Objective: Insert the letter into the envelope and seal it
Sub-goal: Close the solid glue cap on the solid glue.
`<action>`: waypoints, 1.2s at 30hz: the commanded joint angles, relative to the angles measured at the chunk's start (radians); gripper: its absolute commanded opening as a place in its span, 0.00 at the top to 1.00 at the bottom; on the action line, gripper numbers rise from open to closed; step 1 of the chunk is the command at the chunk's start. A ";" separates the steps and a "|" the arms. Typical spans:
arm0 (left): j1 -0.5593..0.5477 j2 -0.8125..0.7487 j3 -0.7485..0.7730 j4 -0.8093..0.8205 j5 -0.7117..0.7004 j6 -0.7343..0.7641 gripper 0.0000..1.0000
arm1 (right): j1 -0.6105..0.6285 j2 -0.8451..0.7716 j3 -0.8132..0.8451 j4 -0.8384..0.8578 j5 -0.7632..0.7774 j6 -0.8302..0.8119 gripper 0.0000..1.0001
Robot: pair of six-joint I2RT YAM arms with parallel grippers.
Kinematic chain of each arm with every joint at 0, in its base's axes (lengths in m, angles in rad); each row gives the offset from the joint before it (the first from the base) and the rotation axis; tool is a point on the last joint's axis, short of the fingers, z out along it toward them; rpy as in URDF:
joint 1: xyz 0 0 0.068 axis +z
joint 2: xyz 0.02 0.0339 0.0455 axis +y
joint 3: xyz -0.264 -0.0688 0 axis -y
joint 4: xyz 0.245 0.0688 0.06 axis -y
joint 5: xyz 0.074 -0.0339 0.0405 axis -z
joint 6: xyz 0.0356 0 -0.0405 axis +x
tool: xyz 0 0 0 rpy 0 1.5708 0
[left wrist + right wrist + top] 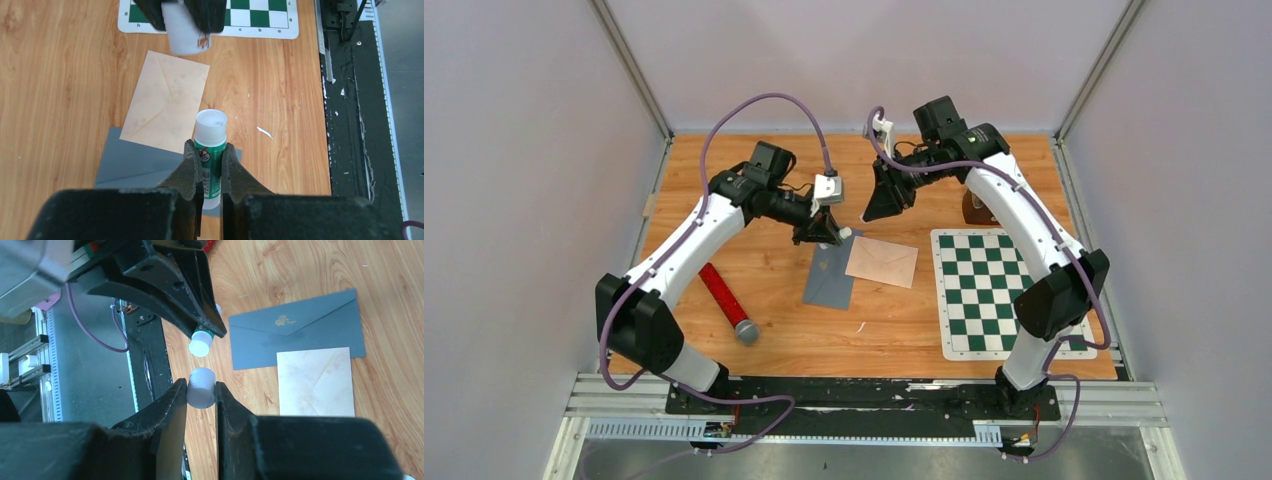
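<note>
A dark grey envelope (pixel 829 280) lies on the wooden table with its flap closed. A beige letter (pixel 882 261) lies partly on the envelope's right end. My left gripper (pixel 832 237) is shut on a green and white glue stick (pixel 210 145), uncapped, held above the envelope's edge. My right gripper (pixel 876 212) is shut on the white cap (pixel 201 387), a little apart from the stick's tip (pixel 202 344). The envelope (pixel 295 332) and letter (pixel 315 382) also show in the right wrist view, and both in the left wrist view (pixel 132 162) (pixel 167 102).
A green and white chessboard mat (pixel 1004 290) lies at the right. A red tube with a grey end (pixel 727 300) lies at the left. A brown object (pixel 976 210) sits behind the right arm. A small white scrap (pixel 265 132) lies near the envelope.
</note>
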 commanded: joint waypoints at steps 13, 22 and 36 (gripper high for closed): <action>-0.023 -0.031 0.078 0.138 0.027 -0.178 1.00 | 0.058 -0.007 0.031 0.081 0.077 0.046 1.00; -0.023 -0.025 0.092 0.150 0.043 -0.210 1.00 | 0.064 0.002 0.034 0.085 0.092 0.045 1.00; -0.026 0.010 0.095 0.198 0.082 -0.264 1.00 | 0.064 0.035 0.058 0.099 0.050 0.063 1.00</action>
